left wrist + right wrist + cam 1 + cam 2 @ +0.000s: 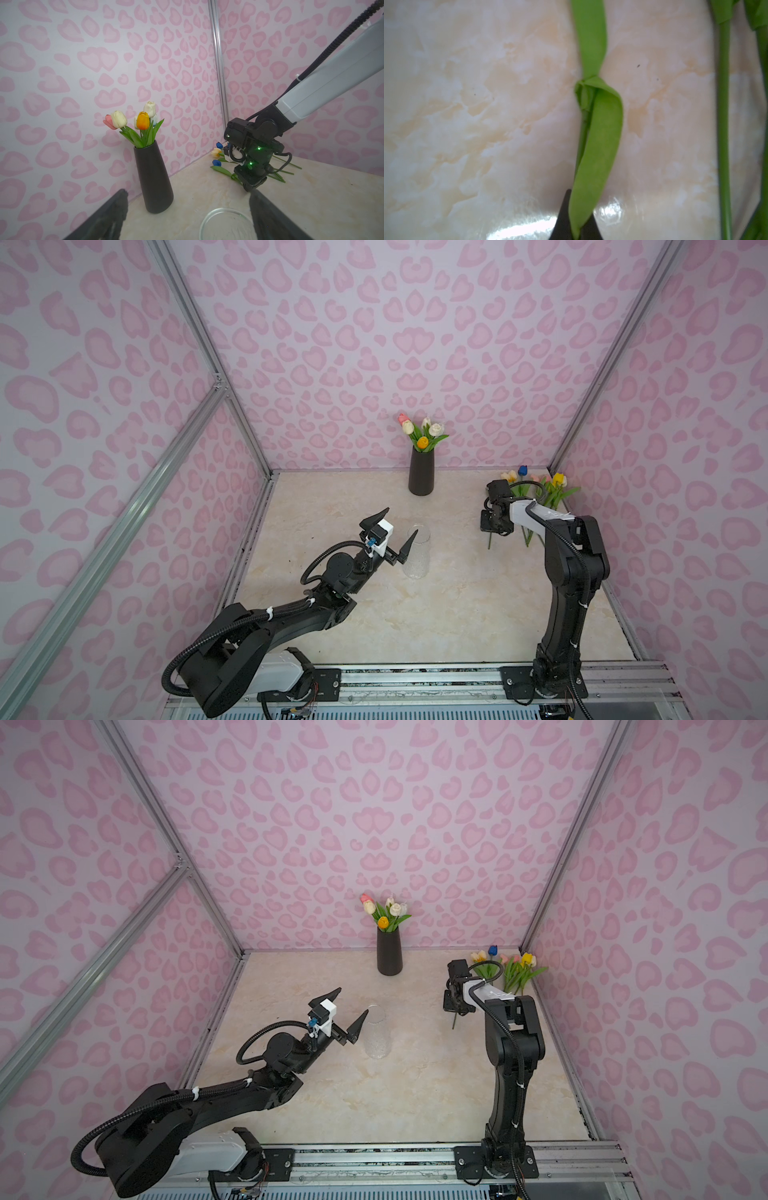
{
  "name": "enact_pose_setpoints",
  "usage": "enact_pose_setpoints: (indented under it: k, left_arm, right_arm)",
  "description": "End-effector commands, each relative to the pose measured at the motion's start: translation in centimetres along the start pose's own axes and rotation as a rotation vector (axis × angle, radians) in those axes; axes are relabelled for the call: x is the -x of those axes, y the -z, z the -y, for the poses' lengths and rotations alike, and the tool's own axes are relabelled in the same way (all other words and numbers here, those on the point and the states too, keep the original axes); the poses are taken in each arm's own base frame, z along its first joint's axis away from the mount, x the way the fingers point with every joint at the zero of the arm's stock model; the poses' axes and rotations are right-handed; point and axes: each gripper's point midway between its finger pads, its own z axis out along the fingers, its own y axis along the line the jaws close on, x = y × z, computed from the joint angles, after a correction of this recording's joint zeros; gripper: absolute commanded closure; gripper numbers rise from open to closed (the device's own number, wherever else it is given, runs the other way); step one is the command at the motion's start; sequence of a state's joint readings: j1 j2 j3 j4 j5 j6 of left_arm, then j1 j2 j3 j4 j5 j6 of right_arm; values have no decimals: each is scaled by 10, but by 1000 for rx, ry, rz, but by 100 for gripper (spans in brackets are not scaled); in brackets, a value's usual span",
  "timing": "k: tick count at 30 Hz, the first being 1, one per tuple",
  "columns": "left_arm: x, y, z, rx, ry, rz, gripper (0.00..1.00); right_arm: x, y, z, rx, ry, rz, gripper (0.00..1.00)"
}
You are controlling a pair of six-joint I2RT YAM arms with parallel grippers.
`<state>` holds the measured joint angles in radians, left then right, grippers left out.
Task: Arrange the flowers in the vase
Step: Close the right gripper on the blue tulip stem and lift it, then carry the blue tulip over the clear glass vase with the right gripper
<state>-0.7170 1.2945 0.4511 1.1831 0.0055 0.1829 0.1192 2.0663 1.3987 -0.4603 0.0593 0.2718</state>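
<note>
A black vase (421,472) (389,952) (153,176) at the back wall holds several tulips (423,433). A clear glass vase (417,556) (377,1036) stands mid-table, and its rim (227,209) shows between my left fingers. My left gripper (402,520) (354,1000) (189,191) is open and empty beside the glass. Loose flowers (548,489) (515,969) (218,164) lie in the back right corner. My right gripper (496,533) (457,1011) (577,226) points down there, shut on the green leaf (600,145) of a flower lying on the table.
Pink heart-patterned walls close in the marble table (457,614) on three sides. More green stems (723,124) lie just beside the gripped flower. The arm bases sit on a metal rail (415,680) along the front edge.
</note>
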Motion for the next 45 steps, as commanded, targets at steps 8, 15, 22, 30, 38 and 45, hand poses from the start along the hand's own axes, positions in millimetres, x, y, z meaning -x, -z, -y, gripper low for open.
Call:
enact_pose_setpoints:
  k: [8, 15, 22, 30, 38, 45]
  left_arm:
    - [10, 11, -22, 95, 2, 1, 8]
    - [21, 30, -70, 246, 83, 36, 8]
    - [22, 48, -82, 313, 12, 4, 8]
    - [25, 54, -87, 340, -2, -2, 8]
    - [18, 45, -77, 274, 4, -21, 8]
    - [27, 40, -59, 159, -12, -11, 8]
  right_arm:
    - [-16, 27, 3, 24, 40, -53, 100]
    - [13, 88, -27, 194, 45, 157, 100]
    - [35, 168, -57, 384, 107, 455, 100]
    - [28, 311, -113, 845, 269, 940, 100]
    - [-26, 409, -167, 1206, 446, 1238, 100]
    - [-53, 404, -206, 1278, 489, 1297, 100]
